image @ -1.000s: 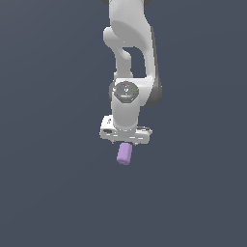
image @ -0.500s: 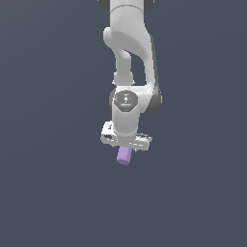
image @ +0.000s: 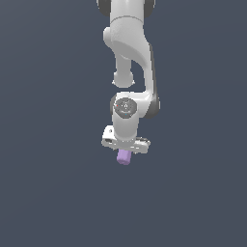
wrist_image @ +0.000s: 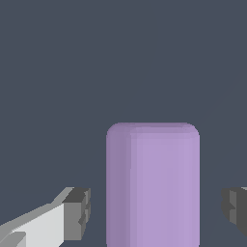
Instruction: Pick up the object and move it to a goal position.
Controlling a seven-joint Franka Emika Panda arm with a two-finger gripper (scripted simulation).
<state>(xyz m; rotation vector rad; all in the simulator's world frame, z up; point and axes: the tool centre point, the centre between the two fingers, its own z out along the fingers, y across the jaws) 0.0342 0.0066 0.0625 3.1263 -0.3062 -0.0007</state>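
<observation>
The object, a small light-purple cylinder (image: 124,157), shows just below the white gripper (image: 125,151) in the exterior view, its upper part hidden behind the hand. In the wrist view the cylinder (wrist_image: 152,185) stands between the two dark fingertips (wrist_image: 79,212). There is a clear gap on each side, so the jaws are open around it and do not touch it. The cylinder is narrower than the gripper's hand.
A plain dark grey-blue surface (image: 48,193) fills the background in both views. The white arm (image: 129,58) rises straight up from the gripper to the top of the exterior view. No other objects or goal marker show.
The gripper has come down over the cylinder, which has stayed in place; less of the cylinder shows below the hand now.
</observation>
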